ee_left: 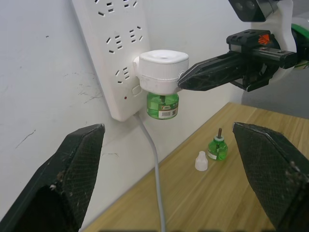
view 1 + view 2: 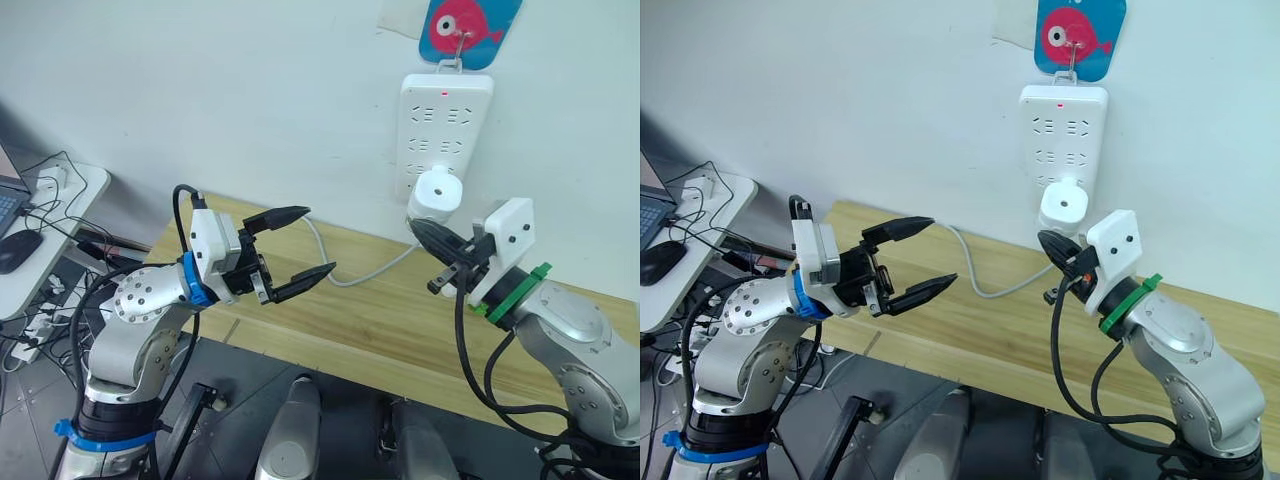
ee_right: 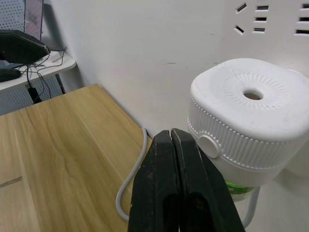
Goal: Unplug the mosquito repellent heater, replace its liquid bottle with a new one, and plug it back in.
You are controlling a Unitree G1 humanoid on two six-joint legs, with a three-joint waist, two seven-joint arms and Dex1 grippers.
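The mosquito repellent heater (image 2: 437,193) is a white rounded unit with a round vent hole (image 3: 252,95). It is plugged into the lowest sockets of a white power strip (image 2: 443,118) on the wall. A green liquid bottle (image 1: 162,106) hangs beneath it. A second small green bottle (image 1: 217,148) and a white cap (image 1: 201,161) stand on the wooden table below. My right gripper (image 2: 418,230) is shut and empty, its tips against the heater's ribbed side. My left gripper (image 2: 318,242) hovers open over the table, well to the left.
The wooden table (image 2: 380,325) runs along the white wall. The strip's white cable (image 2: 350,277) loops over it. The strip hangs from a hook on a blue card with a pink fish. A side desk (image 2: 60,215) with a mouse and cables stands at the far left.
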